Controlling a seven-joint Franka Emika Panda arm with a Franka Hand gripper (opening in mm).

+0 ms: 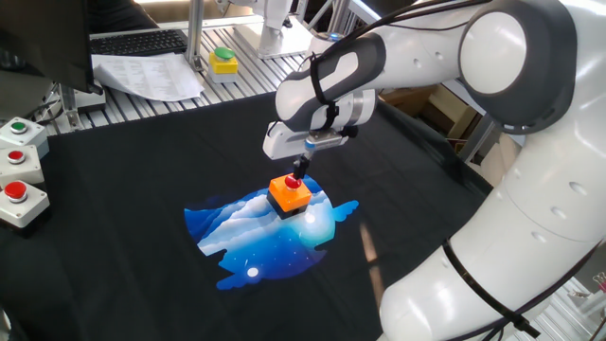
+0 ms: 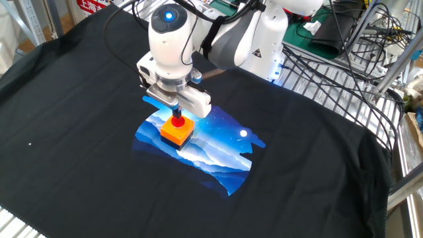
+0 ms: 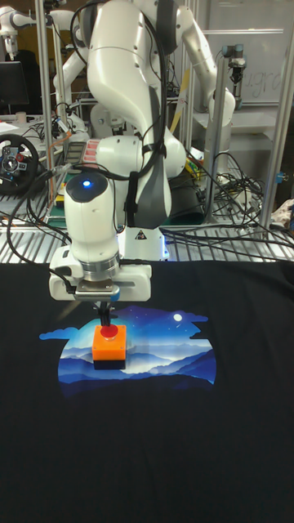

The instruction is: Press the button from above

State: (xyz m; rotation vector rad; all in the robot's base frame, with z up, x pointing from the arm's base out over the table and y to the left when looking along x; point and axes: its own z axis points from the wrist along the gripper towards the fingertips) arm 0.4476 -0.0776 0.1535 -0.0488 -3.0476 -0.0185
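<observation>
Small round red button [image 1: 293, 179] atop orange square box [image 2: 176, 131] with black base. Upright, flat on blue mountain print on black cloth. Sits just left of frame centre in both fixed views, left of centre about two-thirds of the way down in tall view [image 3: 108, 333].

Your table [image 2: 317, 152] is draped in a black cloth printed with a blue mountain scene [image 1: 260, 237]. The orange box [image 2: 176, 131] with the red button [image 2: 178, 121] sits on the print's upper edge. Well left of the print, pale grey button boxes [image 1: 19, 180] rest at the cloth's edge.
</observation>
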